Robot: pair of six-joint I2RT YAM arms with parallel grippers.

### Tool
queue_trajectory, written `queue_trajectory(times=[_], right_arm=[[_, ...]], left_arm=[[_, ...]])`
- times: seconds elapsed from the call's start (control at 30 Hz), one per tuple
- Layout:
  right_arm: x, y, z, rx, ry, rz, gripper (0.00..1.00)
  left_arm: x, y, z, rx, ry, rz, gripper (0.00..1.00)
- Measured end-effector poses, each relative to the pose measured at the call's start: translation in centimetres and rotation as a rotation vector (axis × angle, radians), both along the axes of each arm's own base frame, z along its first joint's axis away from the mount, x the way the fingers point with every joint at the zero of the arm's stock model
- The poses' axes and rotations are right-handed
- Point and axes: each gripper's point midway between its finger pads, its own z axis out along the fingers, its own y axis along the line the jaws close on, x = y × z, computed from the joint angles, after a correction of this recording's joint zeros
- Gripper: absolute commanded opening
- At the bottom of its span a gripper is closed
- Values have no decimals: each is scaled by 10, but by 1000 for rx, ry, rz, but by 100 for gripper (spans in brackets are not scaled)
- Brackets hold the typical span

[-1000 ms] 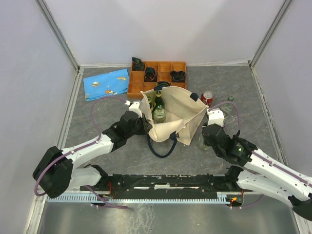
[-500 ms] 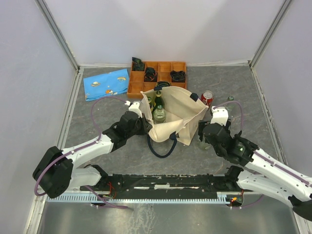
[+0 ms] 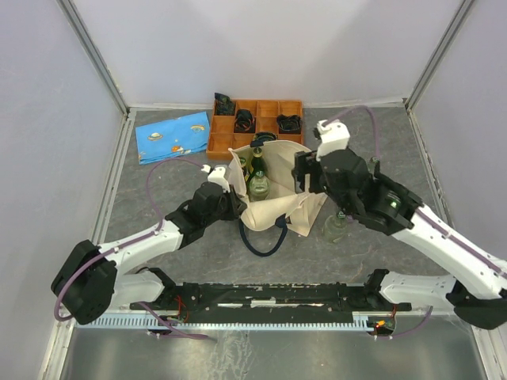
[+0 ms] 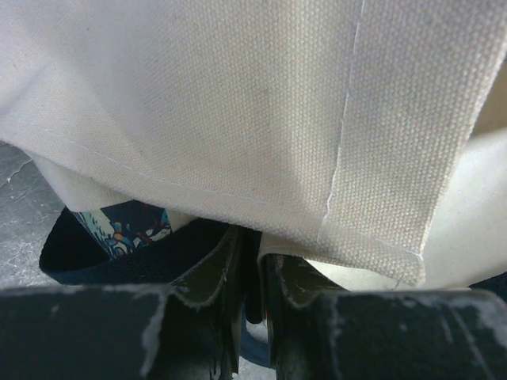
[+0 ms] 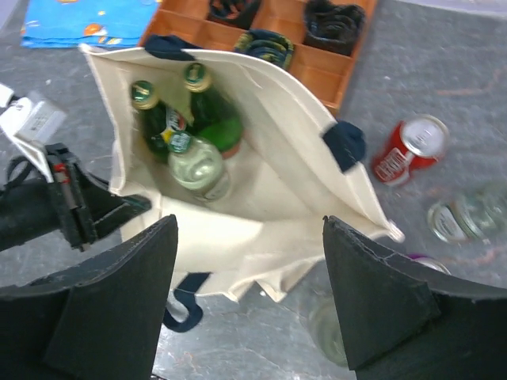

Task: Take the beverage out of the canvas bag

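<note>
Canvas bag (image 5: 277, 158), bottles (image 5: 198, 170) partly hidden inside, left gripper (image 4: 252, 261) pinching rim, right gripper (image 5: 249, 229) wide

- bag (image 4: 238, 119): runs off frame above left fingers (image 4: 210, 285); print (image 4: 119, 229) mostly under fold.
- bottles (image 5: 194, 162): lower parts sunk in bag.
- glass bottle (image 5: 321, 328): partly behind right finger (image 5: 380, 293).
- can (image 5: 408, 150): label unreadable.

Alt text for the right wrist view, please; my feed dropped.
The open right gripper hovers above the open canvas bag, which holds two green bottles and one clear bottle. A red can lies beside it.
</note>
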Motion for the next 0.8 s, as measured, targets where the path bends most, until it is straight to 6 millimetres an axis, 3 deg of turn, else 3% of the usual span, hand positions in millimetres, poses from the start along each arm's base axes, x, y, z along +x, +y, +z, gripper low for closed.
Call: queue_trajectory(times=[0.13,0.3,0.5,0.8], right_arm=[[10,34,-3,-23,15,86,80],[23,71,-43,-81,80,153,77],[33,99,-82,-105,133,200,74],[52,134,-135,-150,188,227,69]], left_arm=[[-1,2,2,-7,-10,4,21],[-5,10,9,-36,-32,37,21],[-7,22,22,-68,-85,90,22],[-6,27,22,-74,-81,124,22]])
